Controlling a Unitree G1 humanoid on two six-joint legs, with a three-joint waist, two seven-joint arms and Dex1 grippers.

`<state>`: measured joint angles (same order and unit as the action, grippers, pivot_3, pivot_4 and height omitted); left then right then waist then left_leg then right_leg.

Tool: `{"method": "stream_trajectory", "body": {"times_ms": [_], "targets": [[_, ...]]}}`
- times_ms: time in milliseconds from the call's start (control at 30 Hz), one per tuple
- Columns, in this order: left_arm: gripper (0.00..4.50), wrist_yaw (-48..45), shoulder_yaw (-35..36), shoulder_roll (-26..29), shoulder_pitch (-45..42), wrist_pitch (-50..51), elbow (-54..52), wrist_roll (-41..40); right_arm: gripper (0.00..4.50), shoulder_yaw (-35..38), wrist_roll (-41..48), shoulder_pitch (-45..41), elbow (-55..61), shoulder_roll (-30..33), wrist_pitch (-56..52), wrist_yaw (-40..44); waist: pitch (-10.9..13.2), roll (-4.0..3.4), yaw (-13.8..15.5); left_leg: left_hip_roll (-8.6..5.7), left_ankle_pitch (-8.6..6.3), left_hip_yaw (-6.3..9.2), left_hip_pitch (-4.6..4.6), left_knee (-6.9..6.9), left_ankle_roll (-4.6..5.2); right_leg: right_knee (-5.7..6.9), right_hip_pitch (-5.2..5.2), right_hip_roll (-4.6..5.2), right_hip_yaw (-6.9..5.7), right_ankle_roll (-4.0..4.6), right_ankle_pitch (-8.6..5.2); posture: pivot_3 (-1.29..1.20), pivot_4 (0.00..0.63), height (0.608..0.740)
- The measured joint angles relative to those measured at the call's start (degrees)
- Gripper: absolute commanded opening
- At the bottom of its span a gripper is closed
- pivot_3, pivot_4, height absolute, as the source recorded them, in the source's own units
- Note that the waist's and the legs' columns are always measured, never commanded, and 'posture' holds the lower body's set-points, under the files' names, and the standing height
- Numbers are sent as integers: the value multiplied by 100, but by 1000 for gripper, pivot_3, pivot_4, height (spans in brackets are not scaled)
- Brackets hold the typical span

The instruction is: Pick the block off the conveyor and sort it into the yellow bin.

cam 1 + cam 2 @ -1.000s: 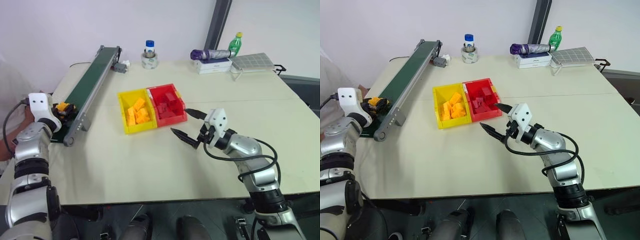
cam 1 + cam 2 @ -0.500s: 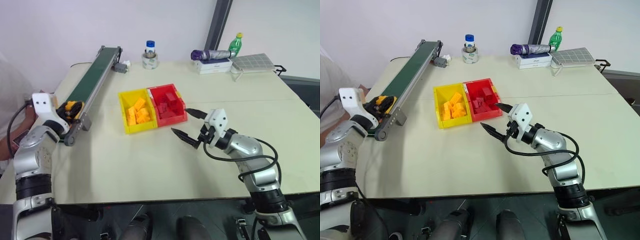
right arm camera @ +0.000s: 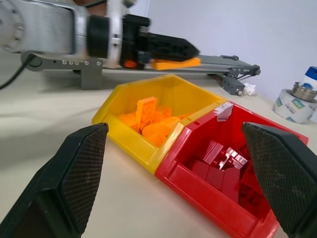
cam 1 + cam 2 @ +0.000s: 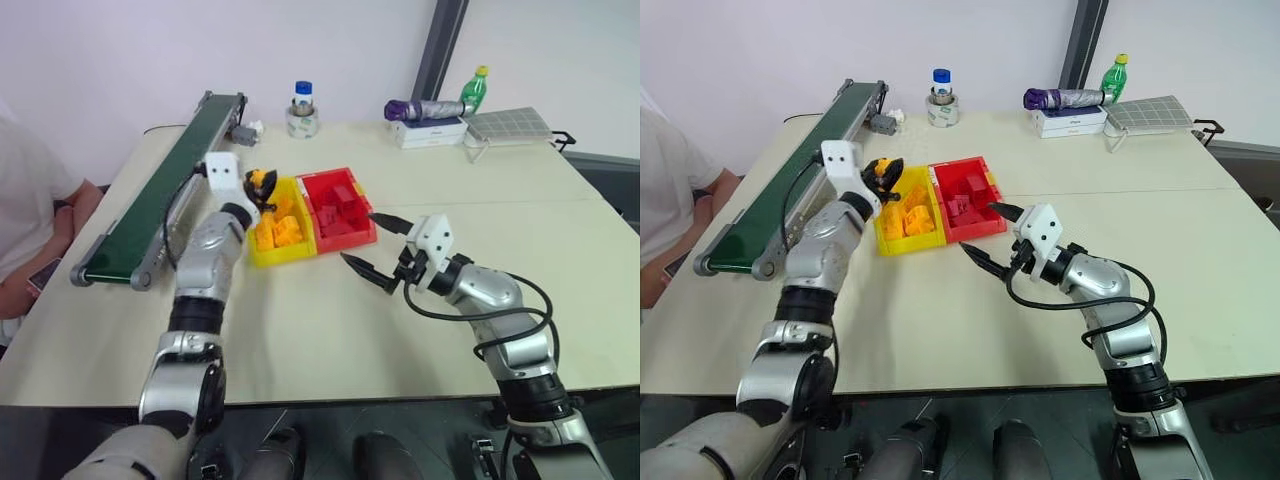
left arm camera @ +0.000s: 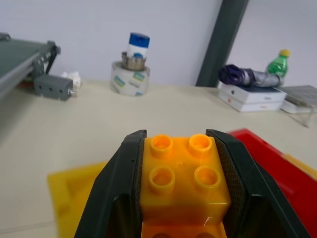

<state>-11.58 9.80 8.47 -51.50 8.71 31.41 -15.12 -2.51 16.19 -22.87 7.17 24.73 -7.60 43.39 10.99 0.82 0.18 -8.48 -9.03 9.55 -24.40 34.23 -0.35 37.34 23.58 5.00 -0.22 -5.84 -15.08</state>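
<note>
Fingers (image 4: pixel 352 262) of the right gripper (image 4: pixel 368 245) are spread wide apart, with nothing between them, at the near right of the table (image 4: pixel 330 330), just near and right of the red bin (image 4: pixel 337 212). Dark red blocks (image 3: pixel 225 166) are seen piled in that bin. Joined to its left side is the yellow bin (image 4: pixel 262 253), with loose yellow-orange bricks (image 4: pixel 275 230) lying inside. Above the far left corner of the yellow bin, the block (image 5: pixel 182 174) is held clear of the tray by the left gripper (image 4: pixel 262 187). The block is a glossy yellow-orange plastic brick with round hollow studs on a stepped top. It is clamped between the two black fingers (image 5: pixel 121 191), one pressed flat on each side, its studded end lying between them. Farther left, the conveyor (image 4: pixel 160 190) is seen running from near to far, its green belt bare
</note>
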Motion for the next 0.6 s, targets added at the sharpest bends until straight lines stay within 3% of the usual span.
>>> {"method": "stream_trajectory", "body": {"times_ms": [133,167,367,533,600], "targets": [[4217,54,5,-174,-289,-559,549,113,4500,3,-21,107,82,0,0,-92,0,0,15,-1,0,0,0,0,0,-2,-1,0,-1,-2,1,0,150,740],[4452,27,5,-197,-292,-607,574,110,4500,4,-22,131,106,0,-1,-116,0,0,12,0,0,0,0,0,0,-2,-1,0,0,-2,1,0,150,740],[4452,-443,-6,-59,-47,-622,129,-30,4500,0,-21,195,170,-6,-7,-196,0,0,-63,0,1,1,0,0,1,0,-1,-2,0,-2,1,0,150,740],[4452,-1406,3,671,826,181,-1286,-506,4500,18,-17,210,163,13,-4,-193,0,0,-128,5,1,1,1,-2,1,7,4,-7,3,0,2,0,150,740],[4452,-1923,-17,1249,1318,679,-2095,-769,4500,7,-11,208,166,12,6,-153,0,0,-149,7,1,-1,1,-4,1,7,7,-8,7,3,3,0,150,740]]}}
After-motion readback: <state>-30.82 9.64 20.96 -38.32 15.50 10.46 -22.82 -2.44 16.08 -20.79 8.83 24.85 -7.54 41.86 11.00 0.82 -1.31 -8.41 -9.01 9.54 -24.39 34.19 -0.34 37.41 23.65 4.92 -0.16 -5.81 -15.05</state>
